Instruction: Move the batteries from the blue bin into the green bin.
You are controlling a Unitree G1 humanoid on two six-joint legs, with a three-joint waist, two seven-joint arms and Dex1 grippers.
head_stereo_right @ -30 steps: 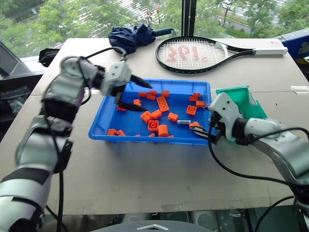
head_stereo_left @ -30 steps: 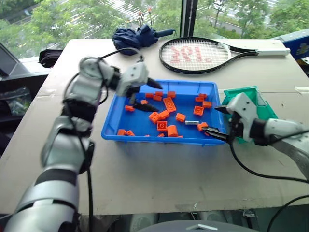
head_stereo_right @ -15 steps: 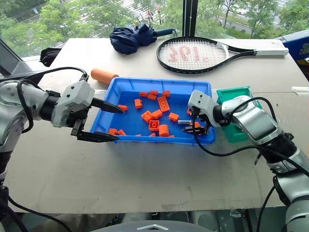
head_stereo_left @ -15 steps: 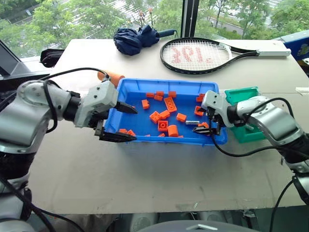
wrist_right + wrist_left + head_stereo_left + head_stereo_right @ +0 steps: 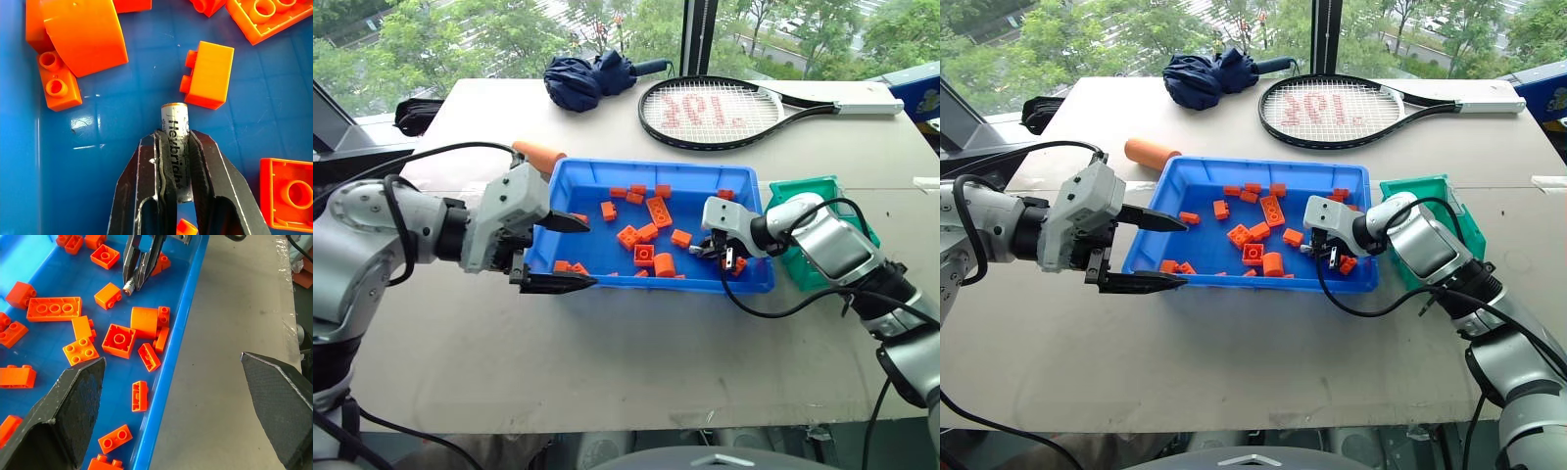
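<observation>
Down in the blue bin (image 5: 1234,281), the right gripper (image 5: 175,193) pinches a battery (image 5: 174,139) mid-length: small, rigid, smooth metal that could slip or roll; the left gripper (image 5: 570,253) gapes wide.

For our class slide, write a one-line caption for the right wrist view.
Right gripper shut on a silver-grey cylindrical battery among orange plastic bricks in the bright-blue plastic bin.

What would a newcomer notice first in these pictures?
Probably the blue bin in the middle of the table, scattered with orange bricks. Inside it, near its right end, the right tool is shut on a silver battery. The left tool hangs open over the bin's left rim, and the green bin stands just right of the blue one.
</observation>
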